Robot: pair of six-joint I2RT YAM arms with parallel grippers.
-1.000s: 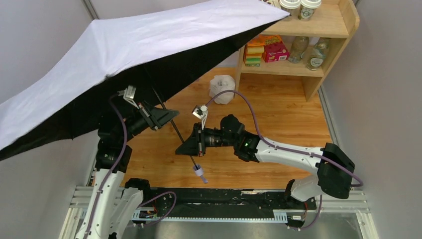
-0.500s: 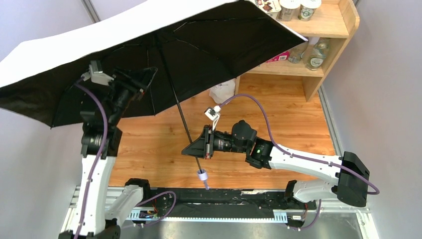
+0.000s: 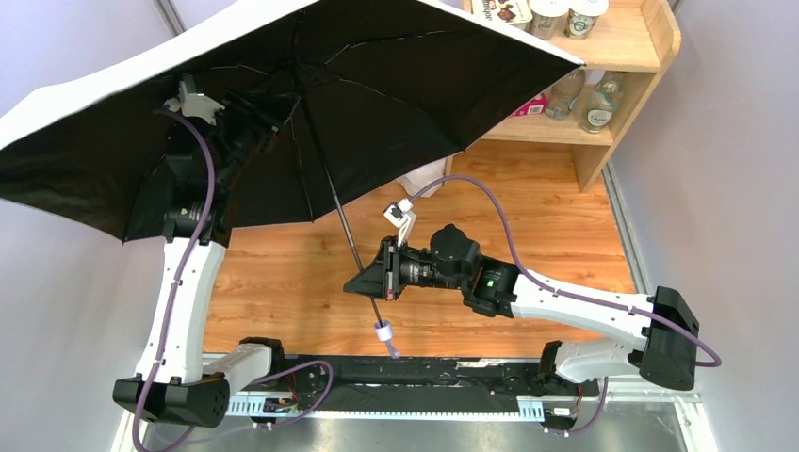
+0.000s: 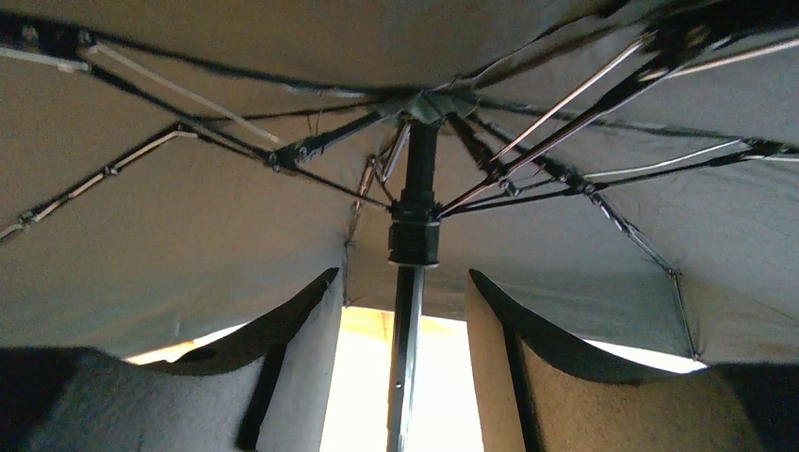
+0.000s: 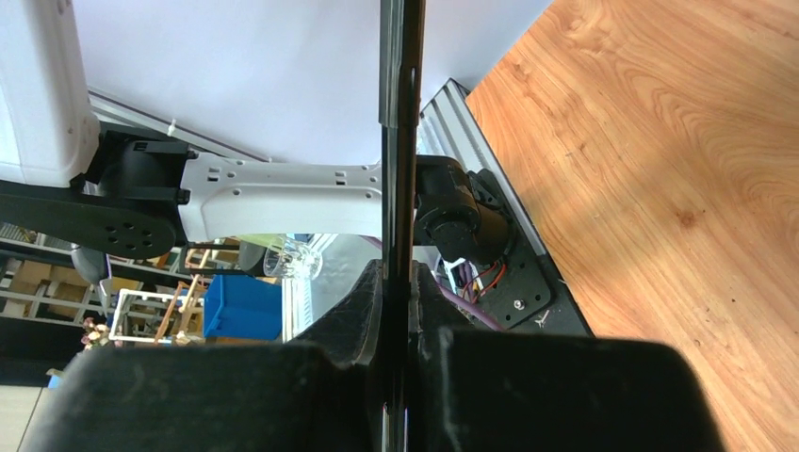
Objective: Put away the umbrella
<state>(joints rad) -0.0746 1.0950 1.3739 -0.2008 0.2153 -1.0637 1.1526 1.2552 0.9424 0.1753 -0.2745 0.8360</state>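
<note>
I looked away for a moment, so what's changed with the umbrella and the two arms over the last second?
The left gripper opened and rose under the canopy; its jaws now straddle the shaft below the runner. The umbrella tipped back, turning its black underside toward the top camera. The right gripper stayed shut on the shaft above the handle.

No legible txt; shelf cup point(image 3: 546, 17) labels too blurry.

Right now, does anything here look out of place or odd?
The umbrella is fully open and tilted over the table, held only low on its shaft by the right gripper; its canopy edge overlaps the wooden shelf.
</note>
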